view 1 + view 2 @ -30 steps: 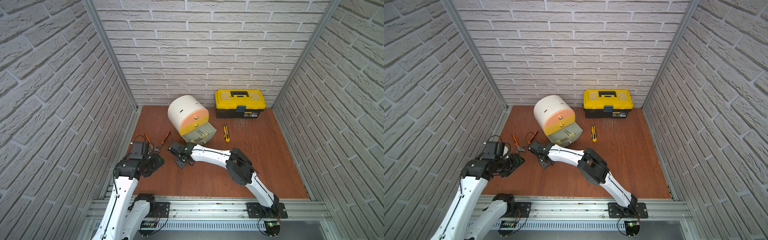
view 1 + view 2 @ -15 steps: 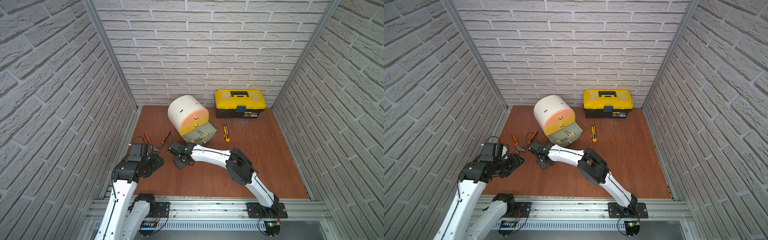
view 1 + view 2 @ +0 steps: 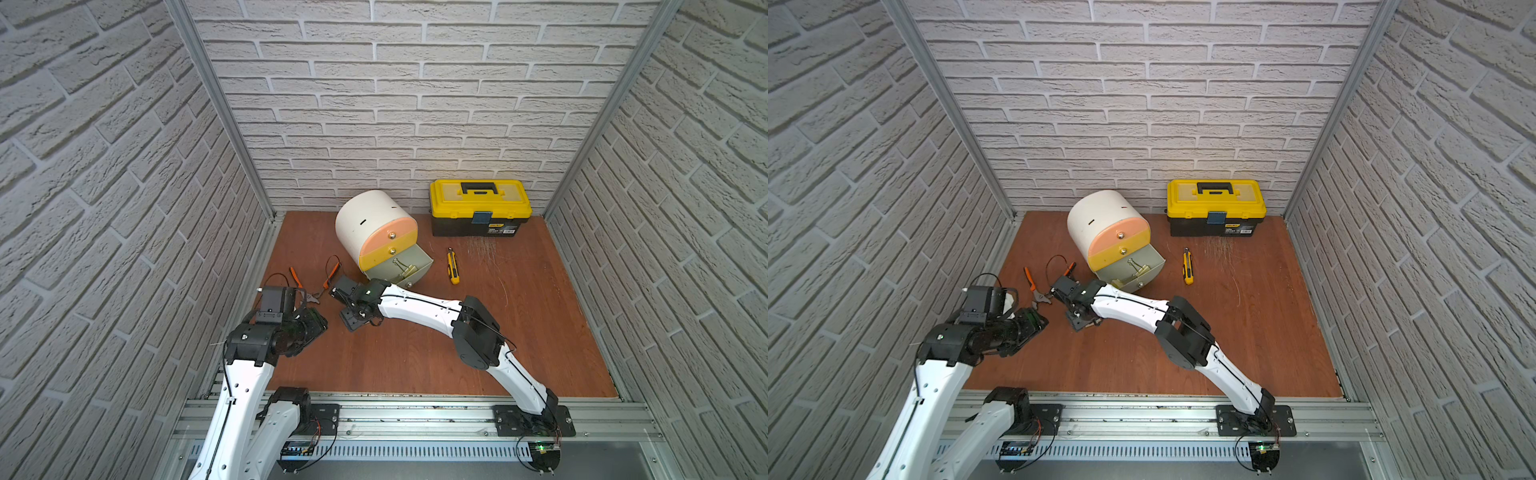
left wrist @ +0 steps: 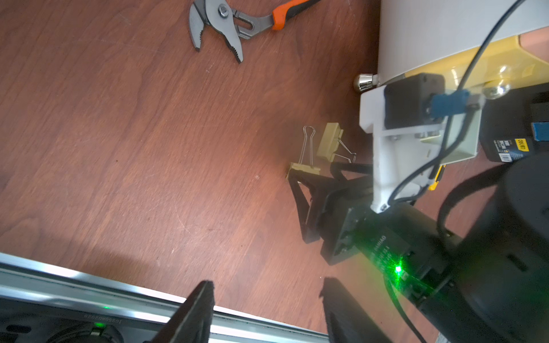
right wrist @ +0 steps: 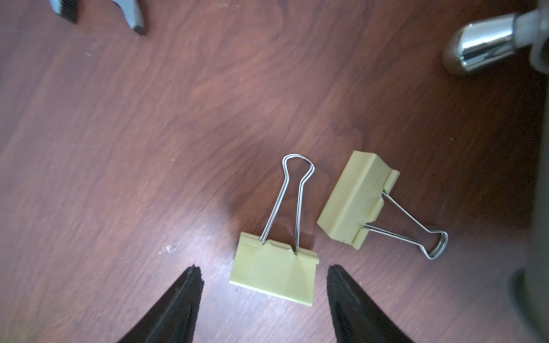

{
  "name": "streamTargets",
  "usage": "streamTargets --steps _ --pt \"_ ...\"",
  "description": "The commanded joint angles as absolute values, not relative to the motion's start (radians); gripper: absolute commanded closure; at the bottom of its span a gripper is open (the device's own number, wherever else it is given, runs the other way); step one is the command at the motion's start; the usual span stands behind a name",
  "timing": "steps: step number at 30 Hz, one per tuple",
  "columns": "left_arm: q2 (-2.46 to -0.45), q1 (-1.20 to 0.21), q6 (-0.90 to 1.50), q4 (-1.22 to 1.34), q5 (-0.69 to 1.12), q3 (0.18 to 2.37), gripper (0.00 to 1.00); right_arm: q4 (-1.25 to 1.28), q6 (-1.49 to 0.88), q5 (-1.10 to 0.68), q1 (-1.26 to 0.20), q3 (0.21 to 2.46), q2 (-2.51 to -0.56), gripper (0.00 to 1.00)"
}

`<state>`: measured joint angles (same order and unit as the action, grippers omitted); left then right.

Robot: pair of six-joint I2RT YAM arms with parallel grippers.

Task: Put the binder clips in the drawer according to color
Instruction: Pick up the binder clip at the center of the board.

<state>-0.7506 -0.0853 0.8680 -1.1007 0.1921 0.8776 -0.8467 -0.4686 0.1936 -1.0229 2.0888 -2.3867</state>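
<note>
Two pale yellow clips lie on the wooden surface (image 3: pixel 519 332) just in front of the drawer cabinet (image 3: pixel 374 226); the nearer clip (image 5: pixel 274 273) sits between the right end effector's (image 5: pixel 264 285) spread fingers, untouched on either side, its wire handle pointing away; the second clip (image 5: pixel 358 199) lies just beside it, tilted, handle splayed away from the nearer clip; more clips (image 3: pixel 405 266) rest in the grey bottom drawer (image 3: pixel 409 272), which stands pulled out while the peach and yellow fronts are flush; the right arm reaches low across the surface, hiding the floor clips in both top views; the left end effector (image 4: pixel 267 300) hovers back near the rail, fingers parted and empty; orange-handled pliers (image 4: pixel 234 20) lie just beyond the clips; a knife (image 3: pixel 452 266) lies past the open drawer, and a toolbox (image 3: pixel 480 205) sits against the back wall.
</note>
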Motion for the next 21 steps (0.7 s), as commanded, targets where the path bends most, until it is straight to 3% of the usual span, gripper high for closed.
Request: streamTargets --steps 1,11,21 --pt "-0.755 -0.079 0.859 -1.100 0.191 0.902 0.37 -0.878 -0.495 0.229 -1.029 2.114 -2.409 0.28" --pt "-0.757 -0.078 0.854 -1.101 0.193 0.898 0.37 -0.892 -0.509 0.203 -1.026 2.124 -2.448 0.32" --pt "-0.750 -0.078 0.864 -1.094 0.189 0.891 0.37 -0.886 -0.496 0.172 -1.025 2.115 -2.438 0.49"
